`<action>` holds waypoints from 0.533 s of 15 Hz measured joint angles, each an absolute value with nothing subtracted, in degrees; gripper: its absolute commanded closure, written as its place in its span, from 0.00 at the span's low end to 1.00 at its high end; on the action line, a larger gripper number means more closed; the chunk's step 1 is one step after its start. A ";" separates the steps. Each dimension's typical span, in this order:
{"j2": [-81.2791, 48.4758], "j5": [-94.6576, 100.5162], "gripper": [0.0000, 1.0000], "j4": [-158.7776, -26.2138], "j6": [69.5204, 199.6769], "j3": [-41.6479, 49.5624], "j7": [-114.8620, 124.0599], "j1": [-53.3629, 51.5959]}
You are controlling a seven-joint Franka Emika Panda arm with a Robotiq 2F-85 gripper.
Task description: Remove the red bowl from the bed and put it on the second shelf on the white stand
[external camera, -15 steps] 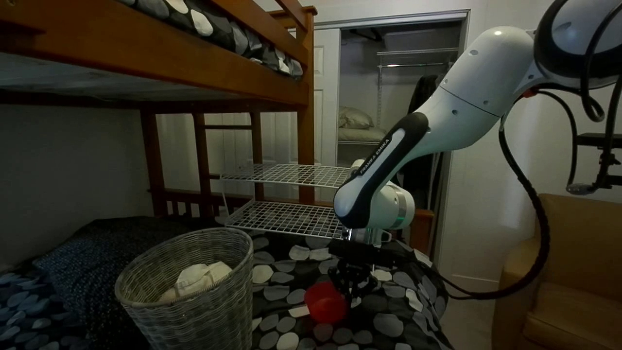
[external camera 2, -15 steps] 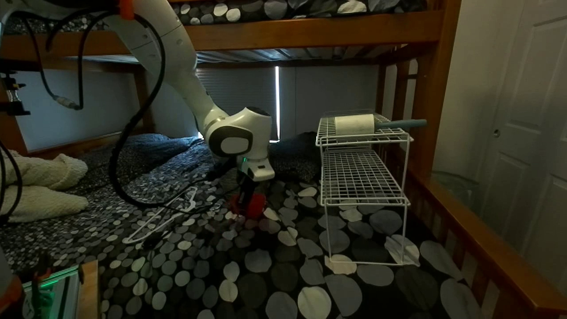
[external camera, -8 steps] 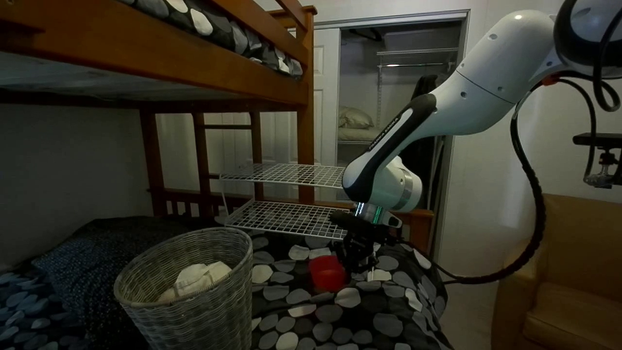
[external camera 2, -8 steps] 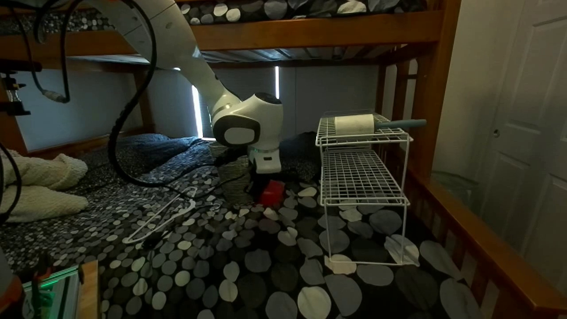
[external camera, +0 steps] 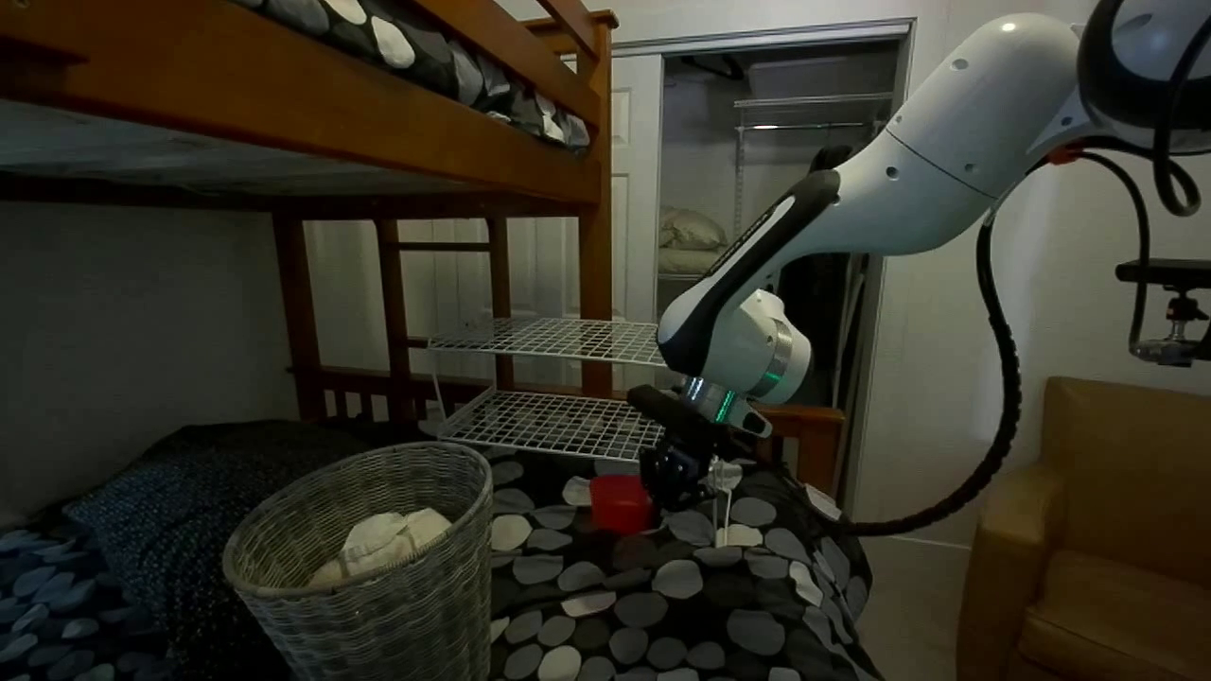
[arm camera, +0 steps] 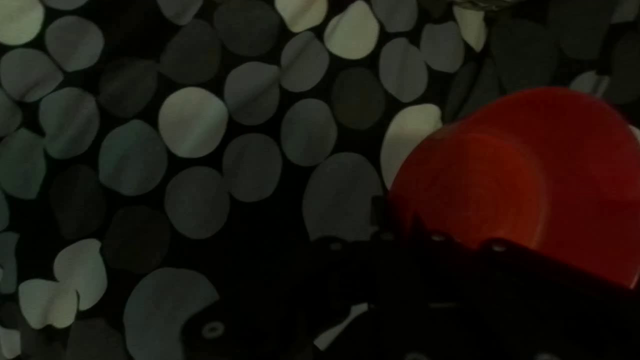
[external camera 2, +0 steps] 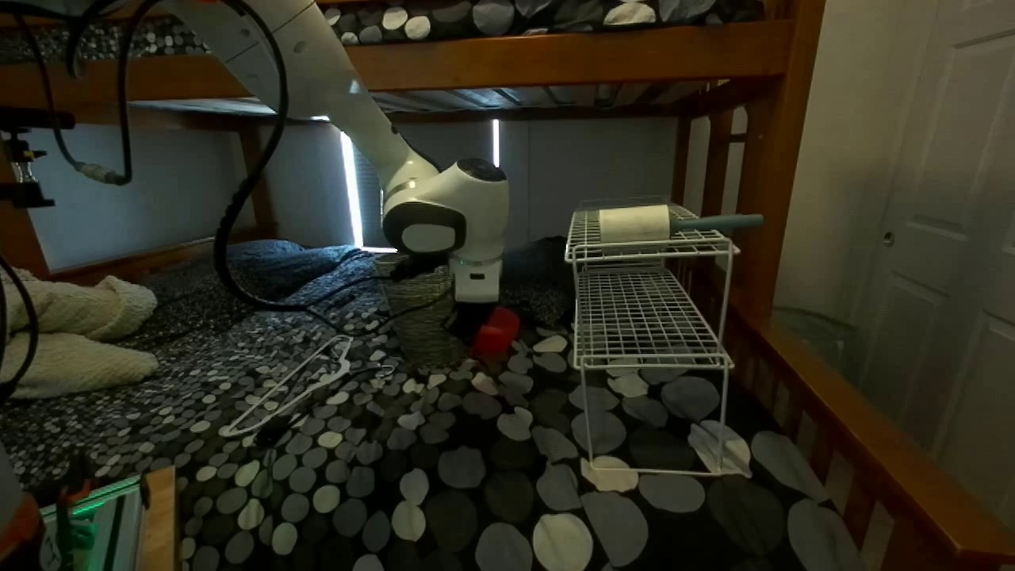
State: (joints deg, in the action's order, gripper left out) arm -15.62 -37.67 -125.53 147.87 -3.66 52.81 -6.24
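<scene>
The red bowl (external camera: pixel 620 504) hangs tilted above the dotted cover of the bed (external camera 2: pixel 476 484); it also shows in an exterior view (external camera 2: pixel 498 333). My gripper (external camera: pixel 677 487) is shut on the bowl's rim. In the wrist view the gripper's fingers (arm camera: pixel 395 220) meet at the near edge of the bowl (arm camera: pixel 575 165), whose open inside faces the camera. The white stand (external camera 2: pixel 727 301) stands on the bed, to the right of the bowl in an exterior view. Its second shelf (external camera 2: pixel 646 317), a bare wire grid, also shows in an exterior view (external camera: pixel 558 424), partly behind the arm.
A wicker basket (external camera: pixel 378 567) with cloth inside stands beside the bowl. A roller (external camera 2: pixel 634 224) with a blue handle lies on the stand's top tier (external camera 2: pixel 587 238). A white hanger (external camera 2: pixel 293 388) lies on the bed. The upper bunk (external camera 2: pixel 555 59) hangs overhead.
The gripper has lifted the red bowl off the bed and carried it toward the white stand. The bowl has become more tilted. The basket and stand have not moved.
</scene>
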 measured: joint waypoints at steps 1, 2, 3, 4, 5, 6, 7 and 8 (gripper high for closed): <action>-15.48 -38.98 0.99 -125.02 148.83 -3.65 54.32 -6.22; -15.38 -40.06 0.99 -124.53 149.88 -3.64 55.98 -6.22; -15.33 -41.08 0.99 -124.16 151.28 -3.64 57.73 -6.25; -15.32 -41.98 0.99 -123.89 152.91 -3.65 59.51 -6.30; -15.32 -42.79 0.99 -123.71 154.80 -3.66 61.38 -6.36; -15.34 -43.46 0.99 -123.65 156.77 -3.67 63.16 -6.42; -15.40 -43.98 0.99 -123.64 158.93 -3.66 65.02 -6.49; -15.49 -44.36 0.99 -123.66 161.18 -3.65 66.93 -6.56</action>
